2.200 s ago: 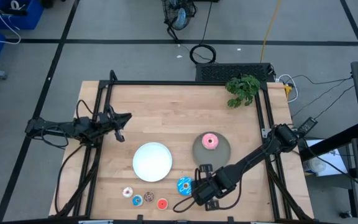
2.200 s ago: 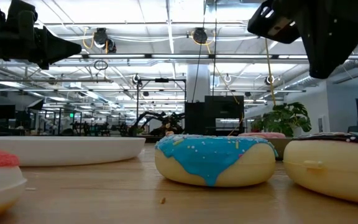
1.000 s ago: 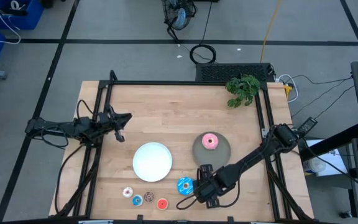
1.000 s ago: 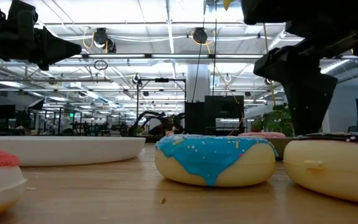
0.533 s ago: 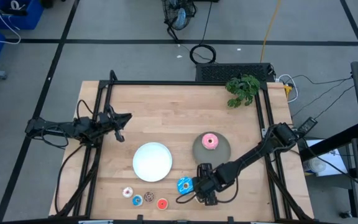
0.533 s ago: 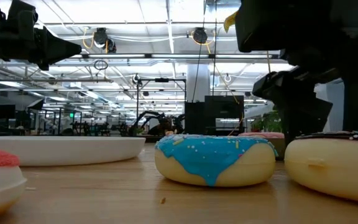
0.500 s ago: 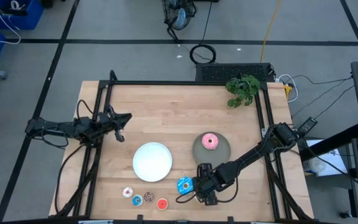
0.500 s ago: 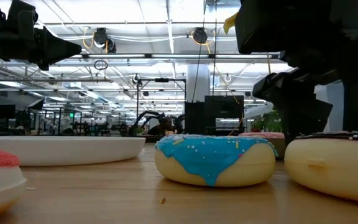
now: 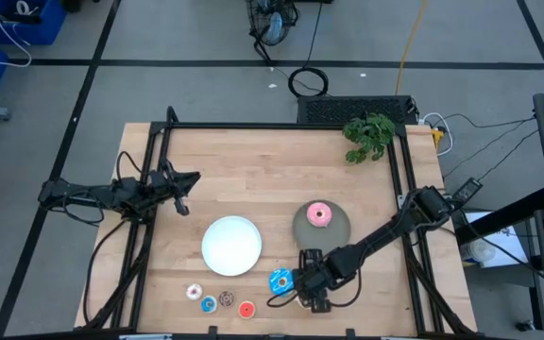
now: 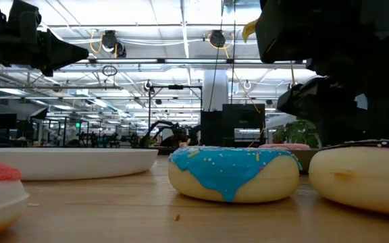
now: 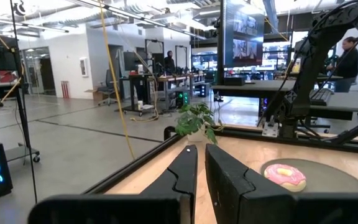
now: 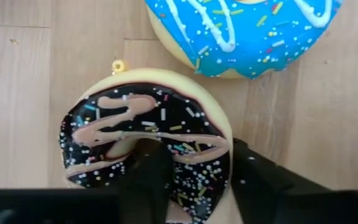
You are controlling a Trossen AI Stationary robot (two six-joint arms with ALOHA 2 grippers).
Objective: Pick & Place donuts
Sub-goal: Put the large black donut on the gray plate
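The left end effector (image 9: 185, 179) hung idle over the counter's (image 9: 272, 161) left side, fingers nearly together and empty. The white plate (image 9: 231, 245) was bare, with four mini donuts (image 9: 219, 300) in front of it. Right of them lay the blue donut (image 9: 280, 280), then the chocolate donut (image 12: 146, 143), on which the right end effector (image 12: 191, 171) stood, one finger through its hole, one outside. The pink donut (image 9: 319, 214) already sat on the grey plate (image 9: 336, 229); six remained, by my judgement.
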